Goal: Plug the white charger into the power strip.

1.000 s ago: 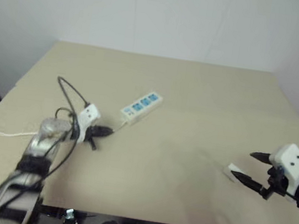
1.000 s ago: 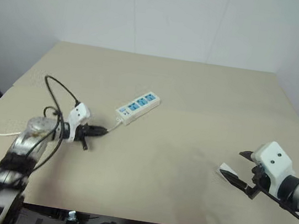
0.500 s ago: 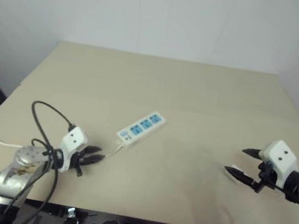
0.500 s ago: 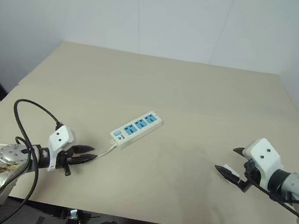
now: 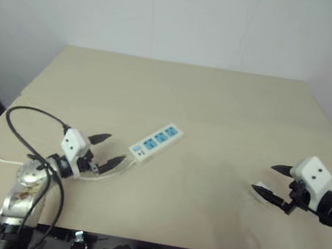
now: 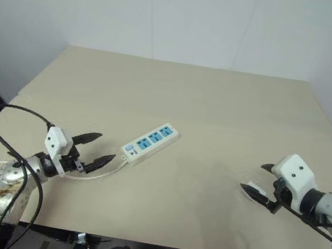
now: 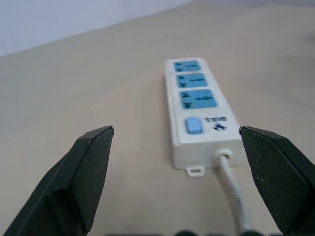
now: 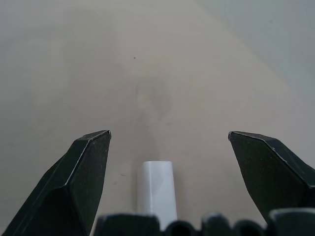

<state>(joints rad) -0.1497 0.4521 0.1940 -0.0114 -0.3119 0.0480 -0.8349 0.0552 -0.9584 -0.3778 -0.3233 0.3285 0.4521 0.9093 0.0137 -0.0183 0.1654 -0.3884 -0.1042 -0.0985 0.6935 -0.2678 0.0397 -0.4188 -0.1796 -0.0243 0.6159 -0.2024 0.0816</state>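
Left tool [image 6: 96, 147] spread near power strip [image 6: 150, 143] end

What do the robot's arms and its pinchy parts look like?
Each tool is a white boxy block with two black pointed fingers like claws: the left tool and the right tool. The right block carries two small dark dots. The left arm is scuffed silver metal with a thick black cable looping over it.

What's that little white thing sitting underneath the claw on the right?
The white charger lies on the table, between the open fingers of the right gripper, untouched. Its near end is hidden behind the gripper's base; no prongs can be seen.
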